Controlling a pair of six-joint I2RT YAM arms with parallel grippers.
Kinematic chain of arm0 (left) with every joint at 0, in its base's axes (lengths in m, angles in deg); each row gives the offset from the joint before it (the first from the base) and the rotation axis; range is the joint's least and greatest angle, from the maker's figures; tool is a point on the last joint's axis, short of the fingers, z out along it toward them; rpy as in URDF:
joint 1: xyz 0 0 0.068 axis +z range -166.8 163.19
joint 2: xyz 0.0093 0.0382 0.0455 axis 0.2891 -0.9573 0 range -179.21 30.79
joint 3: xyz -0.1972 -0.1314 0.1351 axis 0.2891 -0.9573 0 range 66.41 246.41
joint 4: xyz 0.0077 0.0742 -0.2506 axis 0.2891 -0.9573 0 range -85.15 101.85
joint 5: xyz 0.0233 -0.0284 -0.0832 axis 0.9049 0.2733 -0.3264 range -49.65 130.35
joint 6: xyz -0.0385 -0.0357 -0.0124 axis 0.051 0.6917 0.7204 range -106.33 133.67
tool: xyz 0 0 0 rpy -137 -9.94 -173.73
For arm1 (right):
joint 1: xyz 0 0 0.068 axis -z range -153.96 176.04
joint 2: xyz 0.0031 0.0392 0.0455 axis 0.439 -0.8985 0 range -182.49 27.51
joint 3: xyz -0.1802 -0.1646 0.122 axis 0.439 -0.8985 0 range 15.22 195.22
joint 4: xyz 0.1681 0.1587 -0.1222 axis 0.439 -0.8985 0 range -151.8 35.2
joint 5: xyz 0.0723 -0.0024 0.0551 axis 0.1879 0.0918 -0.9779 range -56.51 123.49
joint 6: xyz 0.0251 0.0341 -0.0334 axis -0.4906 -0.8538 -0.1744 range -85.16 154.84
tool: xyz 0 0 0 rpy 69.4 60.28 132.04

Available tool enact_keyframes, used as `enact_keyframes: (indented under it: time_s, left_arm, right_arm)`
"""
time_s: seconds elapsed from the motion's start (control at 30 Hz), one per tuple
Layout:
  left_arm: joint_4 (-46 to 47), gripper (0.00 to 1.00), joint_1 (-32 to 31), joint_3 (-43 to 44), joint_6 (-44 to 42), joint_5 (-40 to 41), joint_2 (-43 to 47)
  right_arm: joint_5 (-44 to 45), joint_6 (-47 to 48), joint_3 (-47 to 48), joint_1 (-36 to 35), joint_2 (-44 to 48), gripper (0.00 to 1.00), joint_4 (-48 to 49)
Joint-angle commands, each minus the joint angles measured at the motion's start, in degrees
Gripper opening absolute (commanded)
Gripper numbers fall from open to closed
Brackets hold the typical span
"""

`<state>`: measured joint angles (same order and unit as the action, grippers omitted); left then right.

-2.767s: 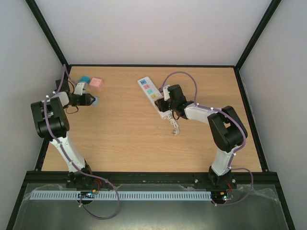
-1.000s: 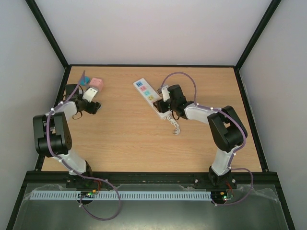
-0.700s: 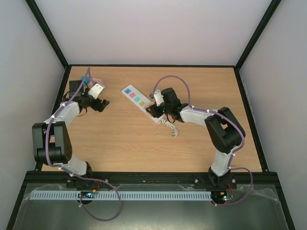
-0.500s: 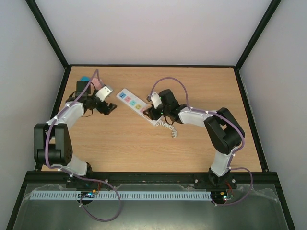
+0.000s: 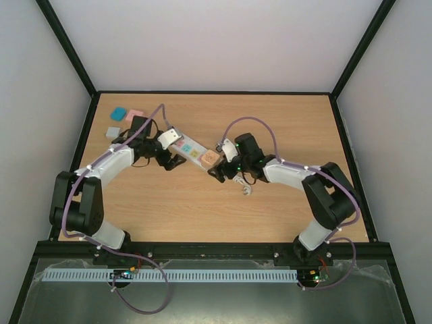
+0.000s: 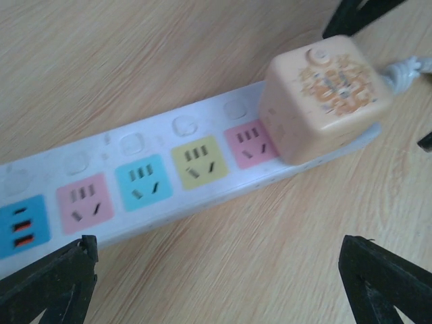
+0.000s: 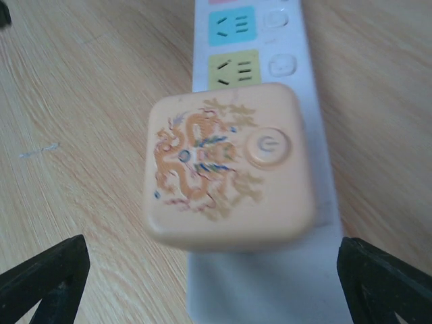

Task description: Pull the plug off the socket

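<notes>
Atop long smooth white socket, rounded peach cube plug; left claw and right claw released

socket: white body; outlets blue, pink, cyan, yellow, pink
plug: peach cube, orange dragon print with blue flecks
counter: pale wood grain
small blocks: teal, pink, grey
</notes>
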<state>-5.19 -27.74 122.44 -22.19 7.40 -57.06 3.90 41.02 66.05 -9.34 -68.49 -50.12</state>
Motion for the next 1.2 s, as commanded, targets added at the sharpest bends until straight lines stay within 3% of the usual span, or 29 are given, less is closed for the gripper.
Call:
enact_keyframes:
  time_s: [0.0,0.13,0.27,0.5,0.77,0.93,1.17]
  left_arm:
    - [3.4,1.00,-4.7,1.0,4.9,0.3,-0.6]
    - [7.0,1.00,-10.1,1.5,11.1,6.2,-1.2]
    - [8.1,1.00,-13.7,2.2,17.5,7.2,-1.6]
    - [10.7,1.00,-21.3,3.0,26.1,21.7,-5.5]
    - [11.1,0.99,-24.4,5.4,27.7,26.3,-9.9]
    - [11.3,0.91,-26.3,5.3,27.0,29.4,-11.3]
    - [9.9,0.68,-26.4,5.0,26.8,28.8,-11.4]
  right_arm:
    - [-2.5,2.7,-4.5,3.6,5.0,0.98,4.2]
    - [-2.5,4.9,-11.4,6.0,7.8,0.99,10.5]
    - [-3.6,3.0,-16.4,7.3,9.5,0.99,18.9]
    - [-4.6,0.7,-20.3,7.3,8.8,0.99,27.4]
    - [-4.8,1.7,-20.0,6.2,4.2,0.99,30.8]
    - [-2.2,4.4,-19.6,3.8,1.5,0.99,31.5]
    - [1.6,4.1,-19.3,2.5,-0.5,0.98,34.3]
